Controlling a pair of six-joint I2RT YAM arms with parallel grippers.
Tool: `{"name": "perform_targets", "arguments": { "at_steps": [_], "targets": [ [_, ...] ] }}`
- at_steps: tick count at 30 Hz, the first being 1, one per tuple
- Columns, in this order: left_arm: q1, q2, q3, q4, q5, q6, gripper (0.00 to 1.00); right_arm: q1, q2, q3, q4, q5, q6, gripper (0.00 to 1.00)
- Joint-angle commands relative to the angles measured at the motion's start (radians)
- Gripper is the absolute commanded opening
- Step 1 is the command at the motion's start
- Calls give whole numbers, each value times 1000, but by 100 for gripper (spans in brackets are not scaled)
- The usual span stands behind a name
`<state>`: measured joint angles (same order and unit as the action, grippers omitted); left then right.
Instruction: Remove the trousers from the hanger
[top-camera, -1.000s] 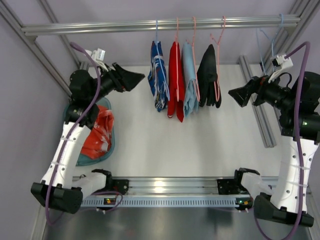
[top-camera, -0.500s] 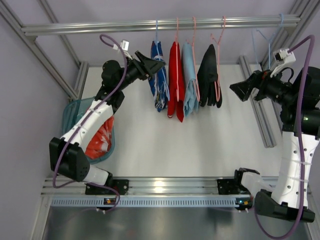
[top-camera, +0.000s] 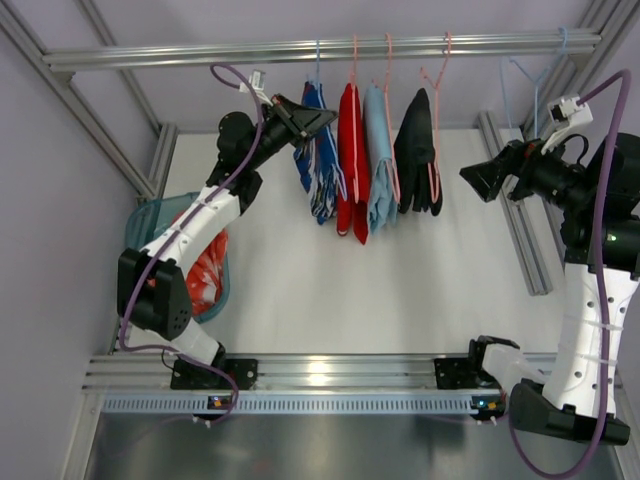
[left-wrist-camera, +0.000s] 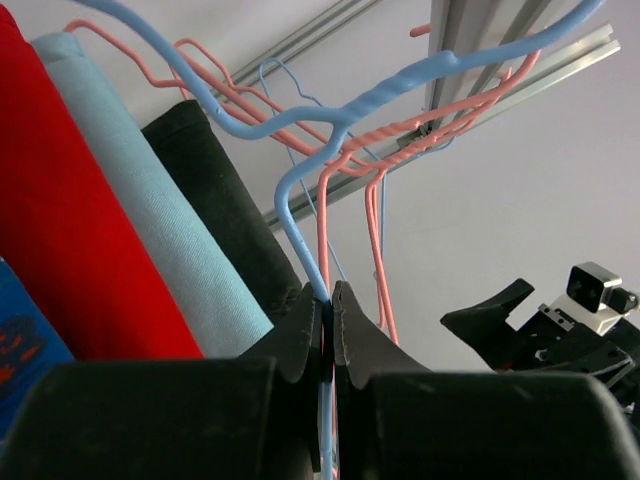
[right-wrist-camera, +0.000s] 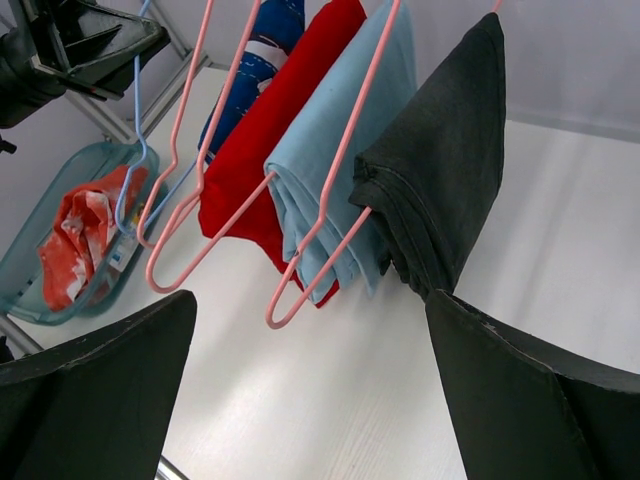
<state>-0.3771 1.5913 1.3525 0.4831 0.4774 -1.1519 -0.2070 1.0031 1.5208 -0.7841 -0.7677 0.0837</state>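
My left claw (left-wrist-camera: 328, 305) is closed on the hanger (left-wrist-camera: 398, 92). It pinches the thin blue wire just below the twisted neck. The trousers (top-camera: 320, 165) hang from this hanger on the rail (top-camera: 200, 52). They are the leftmost of 4 garments and touch the red garment (top-camera: 350, 150) beside them. My right claw (top-camera: 470, 185) is open and holds nothing, well apart on the right side.

I judge that the step now is to shift the hanger on the rail. To do it well, I should keep the hook on the rail while I move the hanger. I should pull it away from the other garments. The pink hangers (left-wrist-camera: 400, 144) cross very near the blue wire, and a sideways pull could catch them. The wire is thin and looks smooth, so I think it may turn in the grip. I would therefore move slowly.

Below the garments is a white tabletop (top-camera: 330, 290). A teal basket (top-camera: 222, 292) with an orange-red cloth inside stands at its left edge. Aluminium frame bars and pale walls close the space around.
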Motion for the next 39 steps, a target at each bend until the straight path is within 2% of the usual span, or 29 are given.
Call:
{"name": "perform_targets", "arguments": {
  "at_steps": [1,16,23,29,32,35,36,39],
  "targets": [
    [-6,-24,45,172,-2,-43,0,1,-18,39,52,-8,19,99],
    [-5,-77,195,180,32,-6,0,1,-27,19,160,-85,110,100],
    [-6,-120,172,180,64,18,0,1,-23,29,230,-137,172,99],
    [-19,-226,70,180,116,81,0,17,2,29,328,-182,263,99],
    [-26,-300,-15,178,122,95,0,69,41,50,353,-157,283,99],
    [-29,-379,-104,155,121,87,0,181,86,71,376,-93,291,99],
    [-34,-410,-133,140,121,92,0,270,98,87,384,-72,295,98],
    [-45,-468,-176,121,118,109,0,403,159,114,454,-32,356,97]
  ]
}}
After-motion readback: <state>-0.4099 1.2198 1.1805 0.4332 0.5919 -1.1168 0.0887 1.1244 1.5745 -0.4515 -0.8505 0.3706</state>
